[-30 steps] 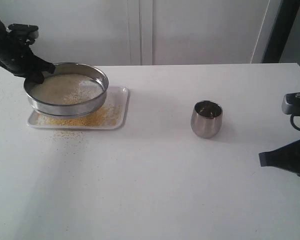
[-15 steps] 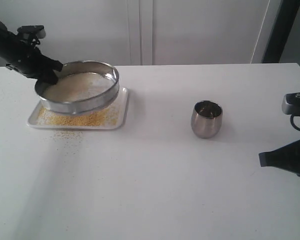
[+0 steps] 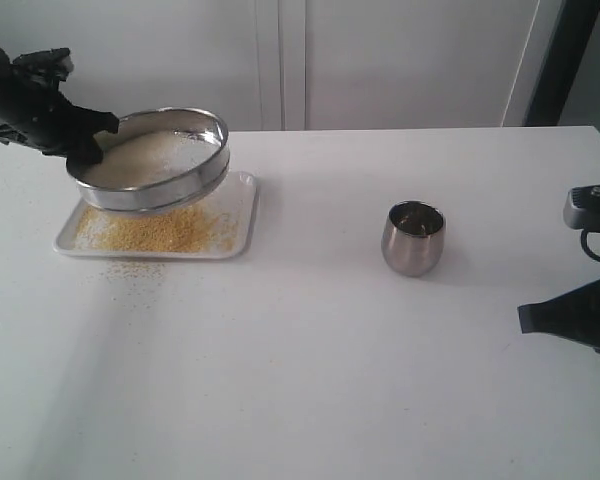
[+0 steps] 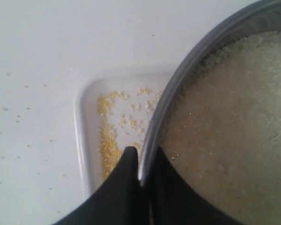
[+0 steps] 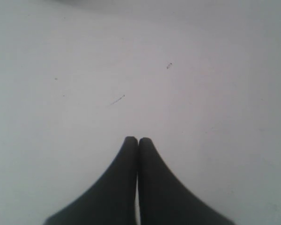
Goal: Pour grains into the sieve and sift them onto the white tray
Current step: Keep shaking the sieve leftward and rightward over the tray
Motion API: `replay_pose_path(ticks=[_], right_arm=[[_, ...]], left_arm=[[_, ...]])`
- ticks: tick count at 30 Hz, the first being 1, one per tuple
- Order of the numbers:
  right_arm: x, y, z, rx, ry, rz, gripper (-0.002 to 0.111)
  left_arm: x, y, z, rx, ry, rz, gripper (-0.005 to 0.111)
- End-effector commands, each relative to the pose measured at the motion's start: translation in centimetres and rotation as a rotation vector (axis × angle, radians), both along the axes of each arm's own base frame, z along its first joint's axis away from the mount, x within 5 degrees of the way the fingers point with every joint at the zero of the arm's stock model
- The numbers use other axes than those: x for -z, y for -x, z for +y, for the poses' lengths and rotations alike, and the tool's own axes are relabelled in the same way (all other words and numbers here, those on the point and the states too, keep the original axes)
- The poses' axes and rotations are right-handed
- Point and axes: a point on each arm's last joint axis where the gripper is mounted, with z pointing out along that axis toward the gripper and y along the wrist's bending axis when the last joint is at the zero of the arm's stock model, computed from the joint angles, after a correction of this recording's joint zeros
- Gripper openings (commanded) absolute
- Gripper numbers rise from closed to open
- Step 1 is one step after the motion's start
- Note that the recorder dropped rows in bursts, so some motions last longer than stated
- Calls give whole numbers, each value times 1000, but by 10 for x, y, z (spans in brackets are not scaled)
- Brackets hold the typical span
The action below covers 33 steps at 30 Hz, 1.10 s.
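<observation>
Pale wall panels (image 3: pixel 400 60) rise behind the wide white table (image 3: pixel 310 360), which fills most of the exterior view; on its left side lies the white tray (image 3: pixel 251 205), flat on the surface; above the tray's far half hangs the sieve (image 3: pixel 170 188), tilted, with its right edge higher than its left; the left gripper (image 3: pixel 85 150) carries it by the rim at the far left, its narrow pincer pinched on the steel wall with one finger inside and one outside, as the left wrist view shows (image 4: pixel 140 157); well apart to the right stands a small rounded steel cup (image 3: pixel 413 238), upright on bare table; at the right edge the right gripper (image 5: pixel 138 140) hovers over the bare surface, its two fingers pressed together with nothing between them; the grains (image 3: pixel 150 230) lie golden-yellow across the tray, a paler layer (image 3: pixel 140 158) sits on the mesh inside the sieve, and a few stray granules (image 3: pixel 130 270) speckle the table just in front of the tray.
</observation>
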Motion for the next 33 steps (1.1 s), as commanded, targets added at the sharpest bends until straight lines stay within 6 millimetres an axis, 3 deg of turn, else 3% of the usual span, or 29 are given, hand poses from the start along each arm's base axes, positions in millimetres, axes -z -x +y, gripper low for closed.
replay_pose_path(ticks=[1,3,11,13,15,18,20,21,22,24,26,27,30,33], right_arm=[[-1,0,-2,7,2,-11,0],[-1,0,-2,7,2,-11,0],[-1,0,-2,7,2,-11,0],[-1,0,-2,7,2,-11,0],[-1,0,-2,7,2,-11,0],[-1,0,-2,7,2,-11,0],[-1,0,-2,7,2,-11,0],[-1,0,-2,7,2,-11,0],[-1,0,-2,7,2,-11,0],[-1,0,-2,7,2,-11,0],[-1,0,-2,7,2,-11,0],[-1,0,-2,7,2,-11,0],[-1,0,-2,7,2,-13,0],[-1,0,-2,7,2,-12,0]], left_arm=[[-9,3,2,-105,27,36,0],[-10,1,15,-239,114,58,0],[-38,11,64,-252,4,-7,0],[-41,13,67,-259,16,-4,0],[-43,12,57,-250,65,-6,0],[-36,6,15,-189,132,-17,0],[-29,7,-14,-89,90,-3,0],[-27,8,-18,-63,55,-3,0],[-26,9,-16,-69,26,2,0],[-29,8,8,-125,-16,2,0],[-33,11,38,-227,38,36,0],[-34,13,44,-230,72,53,0],[-38,22,30,-12,34,81,0],[-37,30,18,65,42,149,0]])
